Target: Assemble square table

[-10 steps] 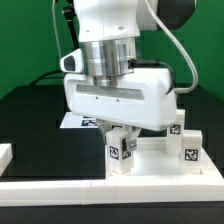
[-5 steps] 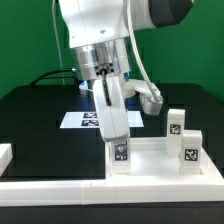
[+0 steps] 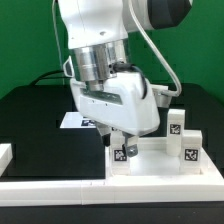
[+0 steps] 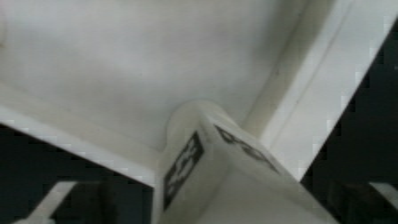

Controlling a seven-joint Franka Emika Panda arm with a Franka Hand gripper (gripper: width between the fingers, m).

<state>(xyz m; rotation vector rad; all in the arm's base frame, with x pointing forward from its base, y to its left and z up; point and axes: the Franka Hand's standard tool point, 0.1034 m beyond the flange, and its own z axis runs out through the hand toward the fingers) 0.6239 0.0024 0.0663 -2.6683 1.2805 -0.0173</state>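
A black table [image 3: 35, 125] before a green wall [image 3: 25, 40]; the gripper [image 3: 122, 140] releases a tagged leg [image 3: 121, 153] on the tabletop [image 3: 155, 162], two legs [image 3: 184, 140] beside.

Robotics lab, green backdrop [image 3: 200, 60], black tabletop [image 3: 40, 130], marker board [image 3: 78, 120], tagged parts

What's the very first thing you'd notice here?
The big white robot arm fills the middle of the exterior view, its gripper down over a small white leg with a black-and-white tag. That leg stands on the white tabletop; two more legs stand at the exterior view's right.
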